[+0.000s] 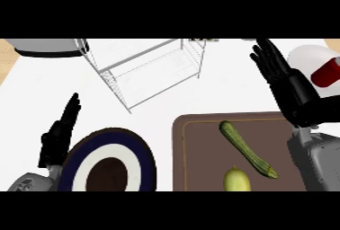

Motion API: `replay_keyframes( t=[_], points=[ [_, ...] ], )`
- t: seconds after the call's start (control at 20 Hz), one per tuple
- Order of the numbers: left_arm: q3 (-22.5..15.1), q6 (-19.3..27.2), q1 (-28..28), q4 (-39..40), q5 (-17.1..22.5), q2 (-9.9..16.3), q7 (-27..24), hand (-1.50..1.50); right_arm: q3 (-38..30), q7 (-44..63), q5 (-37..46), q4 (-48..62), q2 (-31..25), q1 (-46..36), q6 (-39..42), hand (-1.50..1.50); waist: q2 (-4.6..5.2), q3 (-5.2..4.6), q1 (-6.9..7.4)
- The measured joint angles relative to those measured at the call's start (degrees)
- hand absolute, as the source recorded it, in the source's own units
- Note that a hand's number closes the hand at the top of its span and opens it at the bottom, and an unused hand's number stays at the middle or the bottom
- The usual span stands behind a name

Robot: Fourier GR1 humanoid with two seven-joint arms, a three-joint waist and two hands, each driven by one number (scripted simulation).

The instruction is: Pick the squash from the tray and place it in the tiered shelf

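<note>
A pale yellow squash (236, 179) lies at the front of the brown tray (199, 152), partly cut off by the view's lower edge. Beside it a long green zucchini (247, 149) lies slanted on the same tray. The wire tiered shelf (147, 67) stands at the back centre of the white counter. My right hand (287, 83) is open, fingers straight, above the tray's right rim and apart from the squash. My left hand (60, 132) is open at the left, fingers up, holding nothing.
A dark blue and white plate (109, 161) sits at the front left, next to my left hand. A grey appliance (50, 47) stands at the back left. A white object with a red part (322, 69) is at the right edge, behind my right hand.
</note>
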Motion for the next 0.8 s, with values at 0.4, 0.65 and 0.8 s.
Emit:
replay_keyframes(
  t=[0.4,0.65,0.8],
  points=[
    [2.89,-4.68,1.67,1.86,7.47,-1.39,8.06,0.00,-7.58,-9.81,0.96,9.13,-14.26,2.21,13.18,1.50,-0.41,-0.68,-0.76],
    [3.38,-6.72,0.60,1.42,10.25,-2.24,12.10,0.00,-9.93,-18.37,2.30,24.53,-18.54,4.17,20.22,-1.50,-0.62,-0.39,0.03],
    [4.34,-8.87,0.12,2.30,11.56,-1.72,13.25,0.00,-9.93,-25.67,3.32,31.63,-21.27,2.81,26.74,-1.50,-0.80,-0.35,0.28]
  ],
)
